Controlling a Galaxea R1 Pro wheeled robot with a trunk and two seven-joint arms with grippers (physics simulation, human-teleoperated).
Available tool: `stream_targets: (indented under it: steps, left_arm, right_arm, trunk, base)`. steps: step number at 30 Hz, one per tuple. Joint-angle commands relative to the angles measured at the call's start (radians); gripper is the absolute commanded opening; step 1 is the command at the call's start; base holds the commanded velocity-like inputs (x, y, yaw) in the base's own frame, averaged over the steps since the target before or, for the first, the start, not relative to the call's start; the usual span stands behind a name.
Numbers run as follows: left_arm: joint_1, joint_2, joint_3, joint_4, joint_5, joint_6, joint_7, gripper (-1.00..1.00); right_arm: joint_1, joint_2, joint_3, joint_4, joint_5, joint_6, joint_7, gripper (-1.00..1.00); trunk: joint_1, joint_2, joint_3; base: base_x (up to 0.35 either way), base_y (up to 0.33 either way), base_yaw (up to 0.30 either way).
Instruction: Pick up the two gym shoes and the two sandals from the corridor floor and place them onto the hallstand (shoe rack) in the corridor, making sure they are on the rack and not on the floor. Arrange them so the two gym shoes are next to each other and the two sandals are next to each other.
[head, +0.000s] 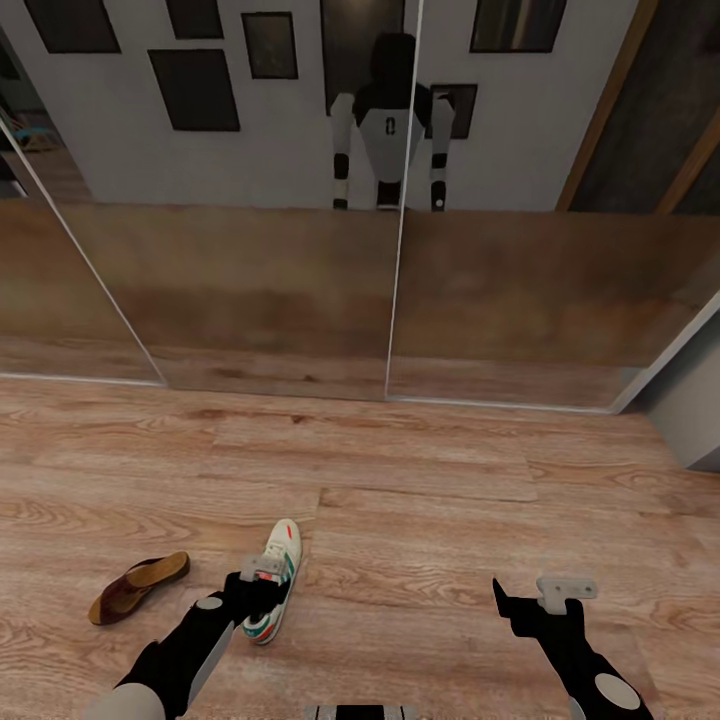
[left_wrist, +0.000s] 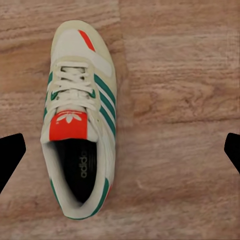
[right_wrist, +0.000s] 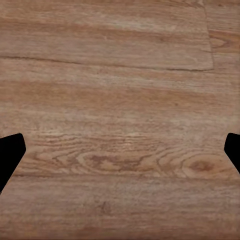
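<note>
one gym shoe (left_wrist: 80, 120) lies upright on the corridor floor (head: 450, 500) under the wide-open left gripper (left_wrist: 120, 150), poised for pickup, a sandal (head: 138, 587) left of it; the right gripper (right_wrist: 120, 150) hangs open over bare planks.

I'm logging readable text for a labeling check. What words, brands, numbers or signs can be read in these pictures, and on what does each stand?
"adidas": on the dark insole of the gym shoe, in the left wrist view.
Trefoil logo, white on the shoe's red-orange tongue; any lettering under it is too small to read.
A dark mark on the chest of the robot's reflection in the mirrored doors, head view: too blurred to read.
Nothing legible on the sandal.
</note>
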Motion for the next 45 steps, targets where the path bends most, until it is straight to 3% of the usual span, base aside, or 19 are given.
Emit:
stream_targets:
  steps: [1, 6, 11, 14, 22, 36, 45]
  left_arm:
    - [0.000, 0.001, -0.003, -0.002, 0.001, 0.006, 0.000, 1.00]
    - [0.000, 0.009, 0.000, -0.002, 0.006, 0.005, 0.003, 1.00]
    - [0.000, 0.040, 0.007, -0.013, 0.014, 0.007, 0.003, 1.00]
    - [0.002, 0.055, 0.038, -0.044, 0.016, 0.008, -0.004, 1.00]
    - [0.002, 0.060, 0.064, -0.060, 0.018, 0.008, -0.006, 1.00]
    - [0.001, 0.059, 0.070, -0.064, 0.018, 0.008, -0.007, 1.00]
    - [0.001, 0.059, 0.070, -0.064, 0.018, 0.008, -0.007, 1.00]
  right_arm:
    - [0.000, 0.000, 0.000, -0.002, -0.003, 0.005, 0.000, 1.00]
    - [0.000, 0.000, 0.000, -0.002, -0.003, 0.005, 0.000, 1.00]
    - [-0.001, 0.000, 0.000, -0.002, -0.003, 0.005, 0.000, 1.00]
    - [-0.001, 0.000, 0.000, -0.002, -0.003, 0.005, 0.000, 1.00]
    - [-0.001, 0.000, 0.001, -0.002, -0.003, 0.005, 0.000, 1.00]
    - [-0.001, 0.000, 0.000, -0.002, -0.003, 0.005, 0.000, 1.00]
    - [0.000, 0.000, 0.000, -0.002, -0.003, 0.005, 0.000, 1.00]
  trunk:
    - [0.004, -0.008, -0.006]
    - [0.023, -0.043, -0.029]
    - [0.042, -0.078, -0.053]
    - [0.054, -0.099, -0.067]
    - [0.084, -0.155, -0.105]
    - [0.138, -0.253, -0.171]
    - [0.142, -0.255, -0.220]
  base:
    - [0.000, 0.000, 0.000]
    - [0.000, 0.000, 0.000]
    - [0.000, 0.000, 0.000]
    - [0.000, 0.000, 0.000]
    - [0.000, 0.000, 0.000]
    - [0.000, 0.000, 0.000]
    - [0.000, 0.000, 0.000]
